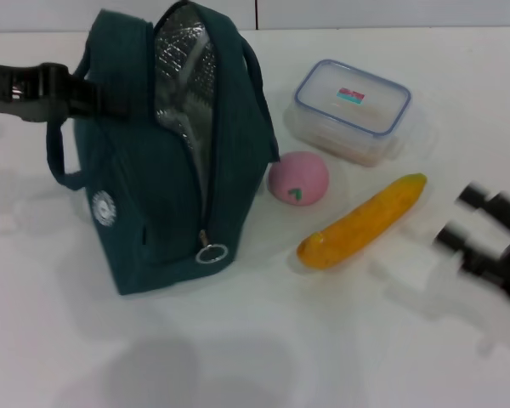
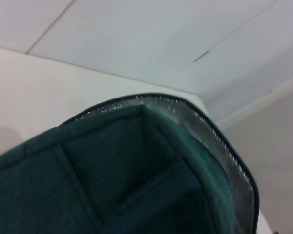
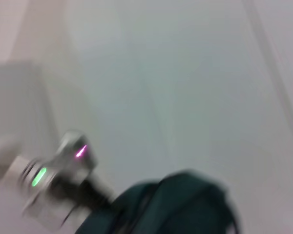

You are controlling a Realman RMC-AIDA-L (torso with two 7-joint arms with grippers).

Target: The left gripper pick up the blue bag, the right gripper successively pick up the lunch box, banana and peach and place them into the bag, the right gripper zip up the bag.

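The blue bag (image 1: 166, 161) stands upright on the white table, its zip open and the silver lining showing. My left gripper (image 1: 78, 95) reaches in from the left and is shut on the bag's upper side by a handle. The lower part of the left wrist view is filled by the bag's fabric and lining edge (image 2: 136, 165). To the right of the bag lie the pink peach (image 1: 298, 178), the yellow banana (image 1: 363, 221) and, farther back, the lunch box (image 1: 350, 109) with its lid on. My right gripper (image 1: 459, 218) hovers open, blurred, right of the banana's tip, holding nothing.
The metal ring zip pull (image 1: 212, 253) hangs at the bag's front lower end. The right wrist view shows the bag's top (image 3: 176, 204) and the left arm's silver wrist (image 3: 53, 170) with a green light. Bare white table (image 1: 263, 348) lies in front.
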